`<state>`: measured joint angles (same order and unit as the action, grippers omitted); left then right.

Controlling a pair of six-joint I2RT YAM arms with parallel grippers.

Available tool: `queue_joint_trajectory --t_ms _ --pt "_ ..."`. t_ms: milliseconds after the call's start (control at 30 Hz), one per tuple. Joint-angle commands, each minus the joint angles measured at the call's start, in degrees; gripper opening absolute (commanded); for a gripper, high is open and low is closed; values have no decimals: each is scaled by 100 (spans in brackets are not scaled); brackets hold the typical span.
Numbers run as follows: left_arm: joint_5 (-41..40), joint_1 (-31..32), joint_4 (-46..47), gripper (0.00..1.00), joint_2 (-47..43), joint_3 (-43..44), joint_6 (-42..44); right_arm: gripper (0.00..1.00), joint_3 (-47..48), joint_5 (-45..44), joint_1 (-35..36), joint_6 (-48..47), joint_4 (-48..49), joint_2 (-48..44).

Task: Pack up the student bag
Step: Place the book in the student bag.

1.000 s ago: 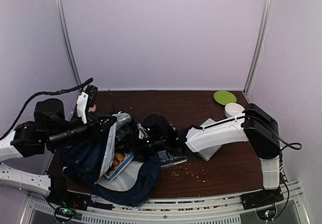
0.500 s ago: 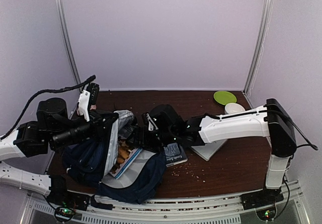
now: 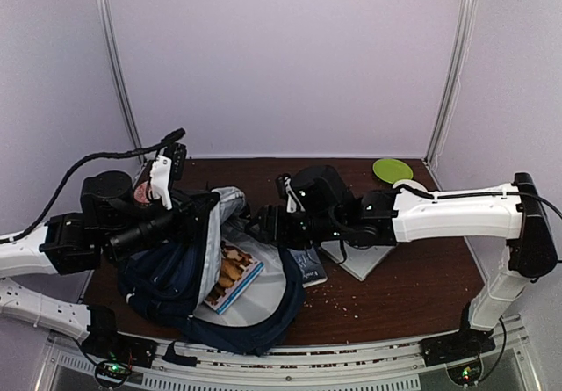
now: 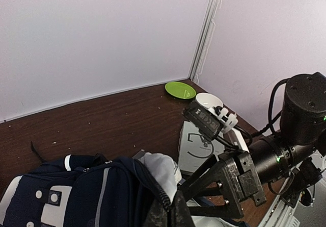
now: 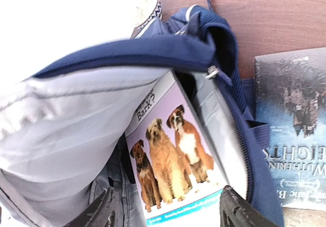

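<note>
Mid-packing. Lying on the counter (image 3: 413, 303) with its mouth gaping toward the right arm: the student bag (image 3: 158, 277). Clamped together on the bag's upper rim and lifting it to hold the mouth wide: the left hand (image 3: 209, 213). Poised just outside that mouth, fingers spread and gripping nothing: the right hand (image 5: 170, 212). Tucked inside the bag against the grey lining: a dog book (image 5: 173, 160). Lying just beside the bag's zip edge, outside the mouth: a dark paperback (image 5: 295, 135). Farther from the bag on that same side: a white pad (image 4: 196, 148), a green plate (image 4: 180, 90) and a white cup (image 4: 210, 102).

Judged the likely next item: the dark paperback. Calls for swinging the right hand off the mouth, coming down over the paperback's edge, closing on it, then sliding it in beside the dog book. Calls also for holding the rim up throughout, to stop the flap sagging across the opening.
</note>
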<state>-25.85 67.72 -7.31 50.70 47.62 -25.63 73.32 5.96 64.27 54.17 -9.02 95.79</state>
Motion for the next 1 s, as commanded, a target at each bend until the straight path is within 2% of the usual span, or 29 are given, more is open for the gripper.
queue_joint_trajectory --t_ms 0,200,333,533,667,767,967 --pt "-297 -5 1373 0 53 -170 -33 65 -36 248 230 97 54 153" --pt "-8 -5 1938 0 281 -377 -134 63 -417 441 285 462 323 398" --pt "94 -5 2210 0 377 -444 -195 62 -526 303 284 466 6 528" --pt "124 -5 2467 0 392 -496 -189 54 -920 607 119 783 372 843" --pt "-10 8 2477 0 301 -563 -217 47 -536 834 87 863 502 1201" --pt "-220 29 2377 0 214 -616 -239 38 -126 1019 79 854 478 1536" --pt "-285 56 2303 0 123 -700 -280 14 417 1282 44 901 671 1923"
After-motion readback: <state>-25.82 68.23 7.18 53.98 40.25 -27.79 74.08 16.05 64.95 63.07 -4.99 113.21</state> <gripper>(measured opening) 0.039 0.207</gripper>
